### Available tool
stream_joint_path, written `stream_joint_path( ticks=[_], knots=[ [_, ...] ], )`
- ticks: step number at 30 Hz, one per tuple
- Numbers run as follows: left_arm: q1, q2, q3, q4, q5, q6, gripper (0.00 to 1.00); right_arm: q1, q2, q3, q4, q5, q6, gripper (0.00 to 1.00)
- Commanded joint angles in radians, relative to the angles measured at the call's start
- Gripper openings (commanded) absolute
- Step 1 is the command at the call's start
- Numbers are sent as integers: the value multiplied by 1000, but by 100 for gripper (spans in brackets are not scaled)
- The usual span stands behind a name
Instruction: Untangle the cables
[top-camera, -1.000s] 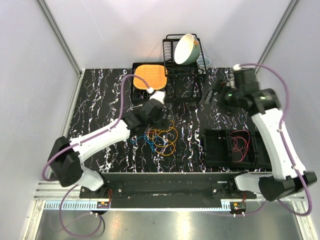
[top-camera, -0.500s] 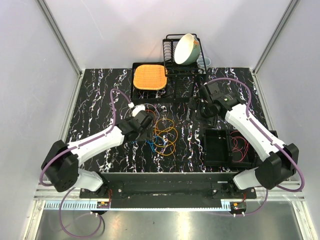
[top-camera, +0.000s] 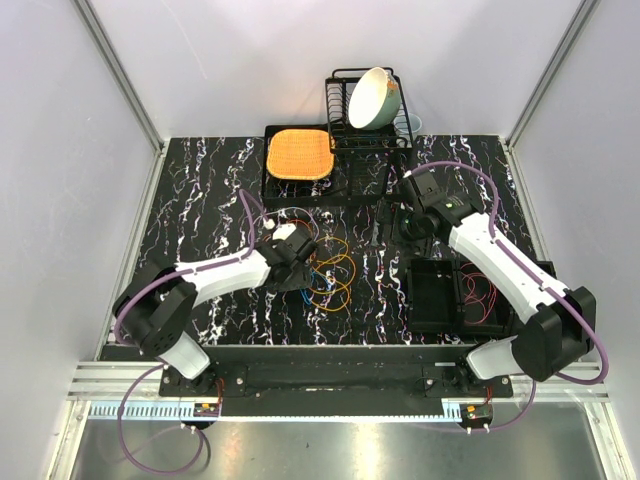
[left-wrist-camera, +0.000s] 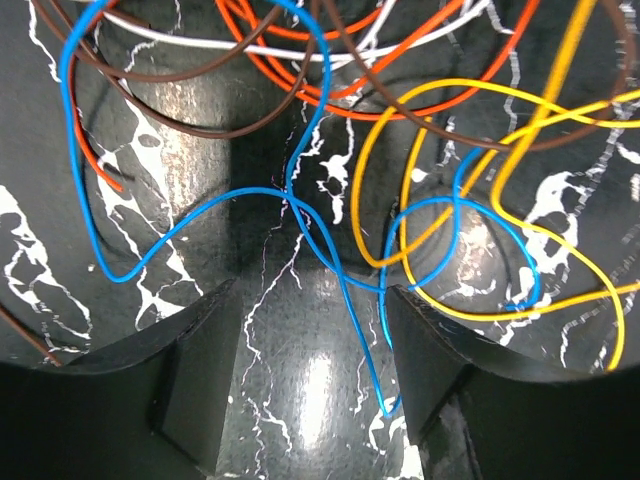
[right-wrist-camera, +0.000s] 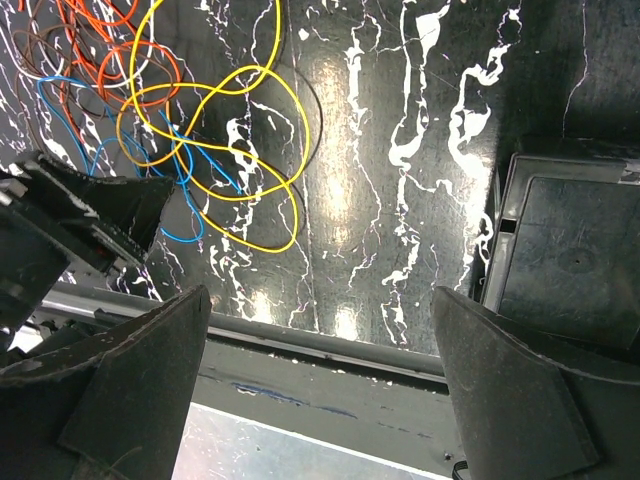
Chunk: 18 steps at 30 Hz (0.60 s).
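Observation:
A tangle of thin cables (top-camera: 328, 270) in orange, yellow, blue, brown and white lies on the black marbled table. My left gripper (top-camera: 302, 268) is open at the tangle's left edge, low over the table. In the left wrist view a blue cable (left-wrist-camera: 345, 290) runs between the open fingers (left-wrist-camera: 190, 370) of the gripper (left-wrist-camera: 310, 385), its end by the right finger; nothing is gripped. My right gripper (top-camera: 383, 226) is open and empty, right of the tangle. In its wrist view (right-wrist-camera: 315, 390) the yellow loops (right-wrist-camera: 210, 150) lie at the upper left.
Black bins (top-camera: 432, 295) stand at the right front, one holding a red cable (top-camera: 482, 290); a bin edge shows in the right wrist view (right-wrist-camera: 570, 250). A dish rack (top-camera: 365, 150) with a bowl (top-camera: 370, 97) and an orange mat (top-camera: 298, 153) stand at the back.
My right arm has swung in from the far right to just right of the tangle. My left gripper has moved toward me and lower, onto the tangle's left edge.

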Motion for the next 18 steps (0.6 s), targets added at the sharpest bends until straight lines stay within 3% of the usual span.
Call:
stream_joint_path(
  ticks=[1, 6, 12, 15, 18],
  knots=[
    [-2, 24, -11, 68, 6, -53, 61, 1, -40, -14, 44, -22, -20, 97],
    [-3, 61, -14, 84, 7, -69, 48, 2, -38, -20, 44, -25, -27, 97],
    [-2, 79, -20, 86, -24, -78, 20, 2, -41, -21, 46, -33, -31, 97],
    [-2, 97, -11, 91, -30, -70, 0, 1, -43, -23, 44, -33, -34, 98],
    [-2, 102, -9, 92, -24, -61, 0, 1, -45, -25, 44, -34, -34, 98]
  ],
)
